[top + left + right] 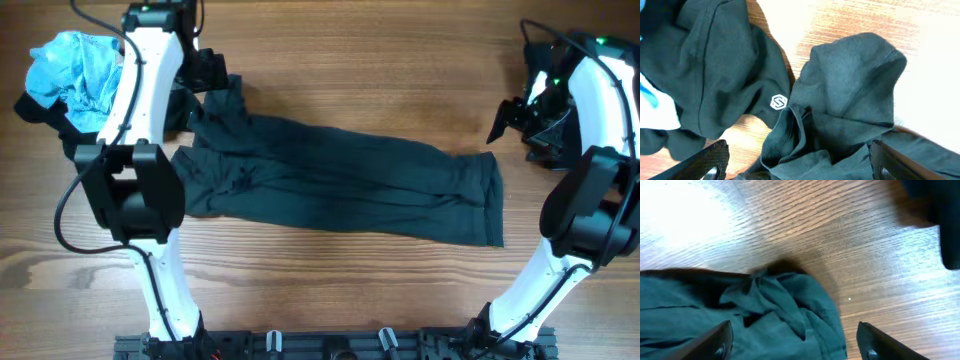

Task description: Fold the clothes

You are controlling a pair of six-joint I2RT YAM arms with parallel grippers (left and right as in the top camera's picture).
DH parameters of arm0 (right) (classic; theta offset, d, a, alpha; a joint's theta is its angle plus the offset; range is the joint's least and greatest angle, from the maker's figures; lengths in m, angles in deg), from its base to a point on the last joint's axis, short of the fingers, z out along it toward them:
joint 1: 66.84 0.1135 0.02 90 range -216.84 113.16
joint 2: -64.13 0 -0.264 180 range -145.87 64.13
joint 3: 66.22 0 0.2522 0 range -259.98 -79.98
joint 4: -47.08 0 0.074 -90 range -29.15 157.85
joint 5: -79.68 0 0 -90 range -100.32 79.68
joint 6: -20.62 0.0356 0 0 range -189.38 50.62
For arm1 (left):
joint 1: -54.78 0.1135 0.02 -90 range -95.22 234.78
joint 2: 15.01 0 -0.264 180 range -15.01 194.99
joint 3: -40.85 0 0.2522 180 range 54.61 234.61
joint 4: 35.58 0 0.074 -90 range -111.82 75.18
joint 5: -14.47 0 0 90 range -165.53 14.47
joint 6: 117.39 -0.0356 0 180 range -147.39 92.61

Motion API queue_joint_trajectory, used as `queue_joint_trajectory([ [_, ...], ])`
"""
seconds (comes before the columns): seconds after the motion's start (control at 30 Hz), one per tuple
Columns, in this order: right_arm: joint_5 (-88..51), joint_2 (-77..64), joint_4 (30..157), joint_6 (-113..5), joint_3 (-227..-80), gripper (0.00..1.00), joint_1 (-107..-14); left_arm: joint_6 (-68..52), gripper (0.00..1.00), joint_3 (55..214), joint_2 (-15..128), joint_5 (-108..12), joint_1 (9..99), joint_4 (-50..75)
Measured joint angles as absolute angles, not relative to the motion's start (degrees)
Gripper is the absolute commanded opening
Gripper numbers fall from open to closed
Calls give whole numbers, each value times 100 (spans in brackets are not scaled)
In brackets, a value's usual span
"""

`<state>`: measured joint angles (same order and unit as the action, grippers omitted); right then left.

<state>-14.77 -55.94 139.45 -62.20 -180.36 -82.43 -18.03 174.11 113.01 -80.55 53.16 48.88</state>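
A large black T-shirt point(340, 180) lies as a long folded band across the wooden table point(330, 300). My left gripper point(212, 72) hovers over its bunched left end point(850, 85); the left wrist view shows the jaws wide apart point(800, 169), with loose fabric below and nothing pinched. Over the shirt's right end point(780, 315) my right gripper point(503, 122) is open too point(795, 345), standing just above the cloth. At the far left corner a light blue garment point(72, 68) is heaped on another black garment point(715, 65) that bears a small white hexagon logo point(778, 102).
The left arm's links point(135, 190) stand over the shirt's left end. The right arm point(590, 200) rises along the right edge, with a dark object point(550, 150) behind the gripper. Bare wood shows in front of and behind the shirt.
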Motion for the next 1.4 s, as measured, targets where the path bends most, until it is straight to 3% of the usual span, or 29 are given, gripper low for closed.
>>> queue_joint_trajectory([
  [0.17, -1418, -5596, 13292, -6343, -17212, 62, -8237, -1805, 90, 17411, 11301, -7764, 5405, 4755],
  [0.43, -1833, -5594, 12558, -6716, -16357, 55, -8239, -1803, 92, 17411, 11301, -7644, 5401, 4580],
  [0.53, -2187, -5596, 12442, -6970, -16357, 35, -8237, -1803, 92, 17411, 11301, -7644, 5401, 4530],
  [0.6, -2322, -5596, 12348, -7060, -16357, 11, -8237, -1803, 93, 17411, 11301, -7644, 5401, 4475],
  [0.63, -2386, -5594, 12276, -7097, -16355, 4, -8237, -1803, 93, 17411, 11301, -7642, 5401, 4455],
  [1.2, -2746, -5596, 10317, -6898, -16335, 7, -8230, -1803, 93, 17411, 11301, -7642, 5401, 3793],
  [1.23, -2749, -5596, 10313, -6898, -16337, 26, -8230, -1803, 93, 17411, 11301, -7642, 5401, 3782],
  [1.3, -2749, -5596, 10413, -6878, -16410, 54, -8230, -1803, 92, 17411, 11301, -7642, 5401, 3771],
  [1.33, -2749, -5596, 10516, -6909, -16534, 62, -8230, -1805, 91, 17411, 11301, -7631, 5401, 3773],
  [1.4, -2751, -5596, 10844, -6959, -16893, 66, -8230, -1803, 91, 17411, 11301, -7600, 5401, 3804],
])
